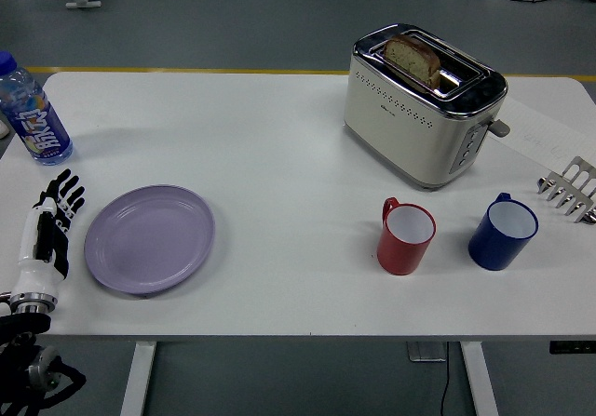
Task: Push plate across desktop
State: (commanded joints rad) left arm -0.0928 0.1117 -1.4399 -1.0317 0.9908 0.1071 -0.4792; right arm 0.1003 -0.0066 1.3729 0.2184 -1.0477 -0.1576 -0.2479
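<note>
A pale purple plate [149,238] lies flat on the white table [279,146] at the front left. My left hand [53,213] rests on the table just left of the plate, its black fingers stretched out forward and holding nothing. A narrow strip of table separates the hand from the plate's left rim. The right hand is not in view.
A water bottle [31,111] with a blue cap stands behind my left hand. A cream toaster [421,104] holding bread sits at the back right. A red mug [406,236] and a blue mug [503,233] stand front right. A metal rack [570,188] lies at the right edge.
</note>
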